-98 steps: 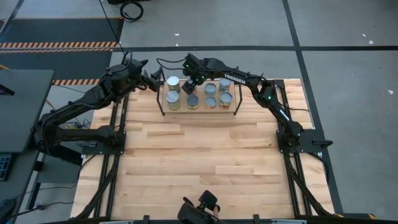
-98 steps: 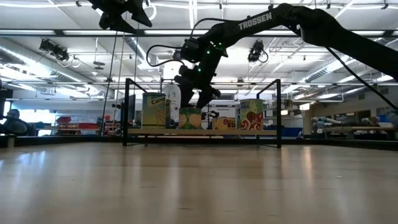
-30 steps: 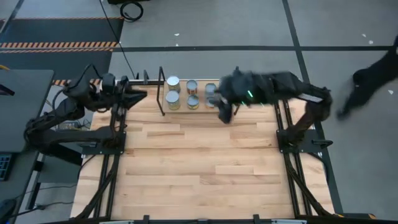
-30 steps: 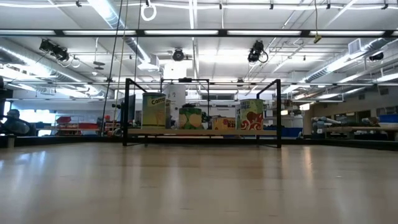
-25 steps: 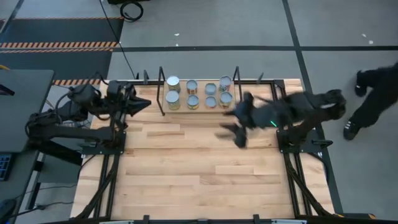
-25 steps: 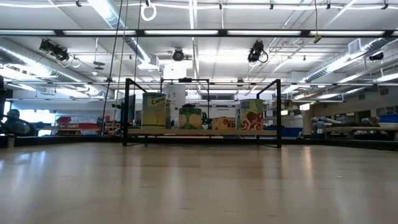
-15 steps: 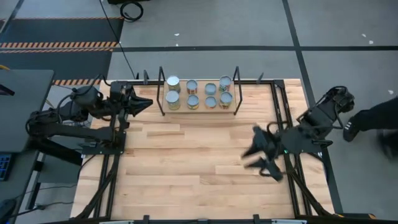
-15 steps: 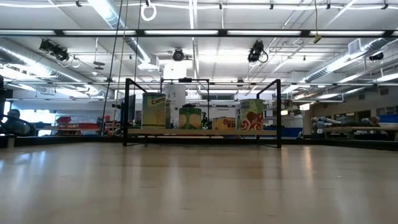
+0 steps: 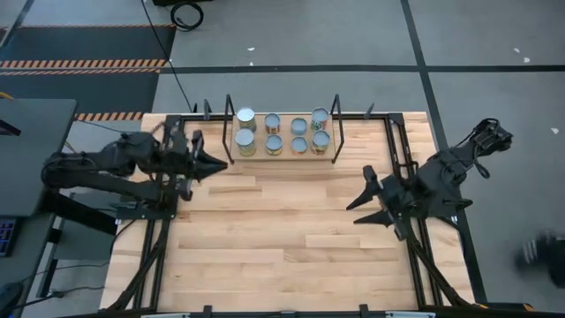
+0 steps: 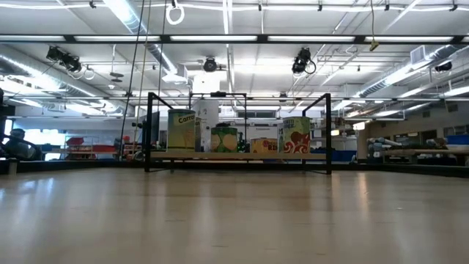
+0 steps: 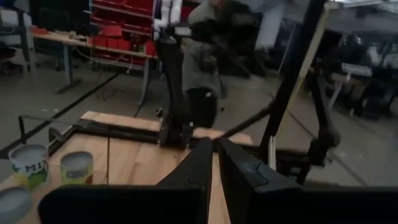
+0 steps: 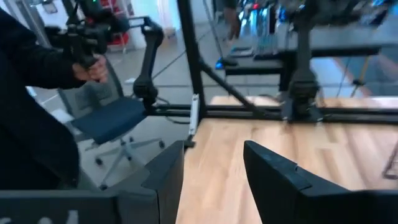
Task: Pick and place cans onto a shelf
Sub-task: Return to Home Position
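Left arm is folded low along the left edge of the table (image 9: 282,230). The left gripper (image 9: 221,163) is pointed inward, its fingers brought almost together, with nothing held. Right arm is folded at the right edge. The right gripper (image 9: 360,196) is partly open and holds nothing, well apart from the shelf (image 9: 229,132). The shelf is set at the far edge, centred. Eight cans (image 9: 273,143) are stood upright on it in two rows of four.

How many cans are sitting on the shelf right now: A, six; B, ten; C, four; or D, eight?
D: the high view shows eight cans on the shelf, in two rows of four.
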Available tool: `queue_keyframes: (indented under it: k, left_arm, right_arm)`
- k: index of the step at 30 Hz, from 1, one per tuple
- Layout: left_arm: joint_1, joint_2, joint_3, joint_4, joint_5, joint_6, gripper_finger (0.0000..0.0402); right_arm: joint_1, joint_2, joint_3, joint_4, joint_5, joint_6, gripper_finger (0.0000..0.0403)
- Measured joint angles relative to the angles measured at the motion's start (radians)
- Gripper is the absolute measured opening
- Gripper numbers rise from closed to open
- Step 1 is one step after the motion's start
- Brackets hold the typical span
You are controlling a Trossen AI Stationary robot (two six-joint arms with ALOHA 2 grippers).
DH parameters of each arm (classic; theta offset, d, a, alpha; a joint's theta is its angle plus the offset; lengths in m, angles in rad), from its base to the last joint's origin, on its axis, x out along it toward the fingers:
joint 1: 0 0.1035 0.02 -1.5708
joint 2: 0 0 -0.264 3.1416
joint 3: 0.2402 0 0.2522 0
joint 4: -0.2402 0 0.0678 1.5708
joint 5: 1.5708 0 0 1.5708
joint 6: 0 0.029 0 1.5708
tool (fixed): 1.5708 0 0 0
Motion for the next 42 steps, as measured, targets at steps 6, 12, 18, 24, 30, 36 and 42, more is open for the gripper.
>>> queue_keyframes:
  k: [6, 12, 18, 24, 30, 36, 42]
  left_arm:
    - [0.011, -0.028, -0.245, 0.223, -0.007, 0.053, 0.0036]
    - [0.013, -0.029, -0.451, 0.45, -0.006, 0.162, 0.0036]
    - [0.013, -0.028, -0.533, 0.477, -0.03, 0.216, 0.0036]
    - [0.013, -0.042, -0.672, 0.718, 0.001, 0.235, 0.0036]
    - [0.014, -0.044, -0.82, 0.839, -0.026, 0.153, 0.0036]
    - [0.015, -0.044, -0.88, 0.956, -0.032, 0.165, 0.0036]
    - [0.015, -0.037, -0.881, 0.945, -0.039, 0.172, 0.0036]
  right_arm:
    - [-0.044, -0.168, -0.197, 0.152, 0.002, -0.028, 0.0174]
    - [-0.068, -0.296, -0.271, 0.126, 0.004, -0.015, 0.0174]
    - [-0.109, -0.404, -0.345, 0.147, 0.019, -0.052, 0.0174]
    - [-0.152, -0.541, -0.435, 0.228, 0.01, -0.139, 0.0174]
    - [-0.155, -0.666, -0.524, 0.283, -0.009, -0.173, 0.0174]
    - [-0.155, -0.873, -0.679, 0.372, -0.053, -0.183, 0.0174]
    - [-0.157, -0.922, -0.817, 0.504, -0.093, -0.196, 0.0174]
